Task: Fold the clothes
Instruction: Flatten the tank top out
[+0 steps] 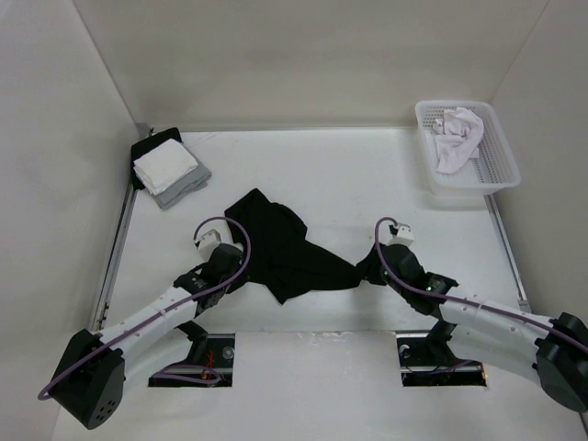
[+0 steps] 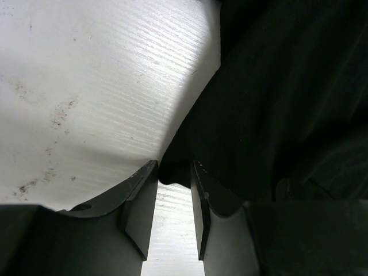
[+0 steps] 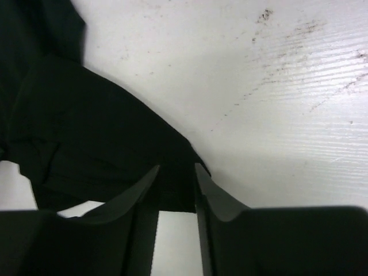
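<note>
Left wrist view: my left gripper (image 2: 174, 167) sits partly open, empty; I should pinch the black top (image 2: 276, 98) edge between its tips

Left wrist view: tank top (image 2: 276, 103) runs off the frame above and right of the left gripper (image 2: 173, 167). Its edge sits at the fingertips, contact unclear. Right wrist view: fabric is cut off left of the right gripper (image 3: 176, 168) and reaches between the tips, touching or not unclear. Top view: both grippers' fingertips are lost, dark against dark fabric. The top is bunched between them, neck and armholes unreadable. Far beyond the left gripper, black cloth (image 1: 147, 149) is mostly buried under the stack (image 1: 167, 167). Beyond the right gripper, white garment (image 1: 457, 136) in basket (image 1: 502, 167) is crumpled, type unclear. Right arm (image 1: 496, 322) base is cut by the frame edge.
</note>
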### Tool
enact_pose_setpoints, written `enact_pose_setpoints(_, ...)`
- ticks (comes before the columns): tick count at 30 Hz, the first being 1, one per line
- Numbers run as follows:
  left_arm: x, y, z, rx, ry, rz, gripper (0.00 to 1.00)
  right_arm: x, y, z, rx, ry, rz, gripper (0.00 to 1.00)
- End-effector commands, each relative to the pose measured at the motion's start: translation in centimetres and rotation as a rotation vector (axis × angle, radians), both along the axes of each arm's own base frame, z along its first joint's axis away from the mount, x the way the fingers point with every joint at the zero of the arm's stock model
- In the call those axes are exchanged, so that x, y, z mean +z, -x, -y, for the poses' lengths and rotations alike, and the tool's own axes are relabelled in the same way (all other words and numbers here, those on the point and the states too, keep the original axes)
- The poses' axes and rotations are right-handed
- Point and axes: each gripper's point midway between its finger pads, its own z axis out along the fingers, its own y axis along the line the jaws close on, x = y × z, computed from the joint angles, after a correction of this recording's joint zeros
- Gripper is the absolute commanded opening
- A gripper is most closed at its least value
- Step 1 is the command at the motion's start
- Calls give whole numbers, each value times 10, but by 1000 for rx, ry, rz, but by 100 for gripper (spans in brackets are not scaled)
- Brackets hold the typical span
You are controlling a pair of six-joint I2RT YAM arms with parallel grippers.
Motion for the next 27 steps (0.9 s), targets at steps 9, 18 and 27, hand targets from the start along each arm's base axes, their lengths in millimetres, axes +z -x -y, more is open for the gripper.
enact_pose_setpoints(9, -4, 4, 2, 2, -7, -24, 7, 42, -4, -68, 166, 45, 78, 19)
enact_pose_setpoints(18, 57, -7, -3, 27, 74, 161, 2, 18, -9, -25, 11, 138, 15, 41)
enact_pose_setpoints(27, 93, -13, -11, 36, 96, 282, 2, -4, 12, -6, -41, 112, -94, 45)
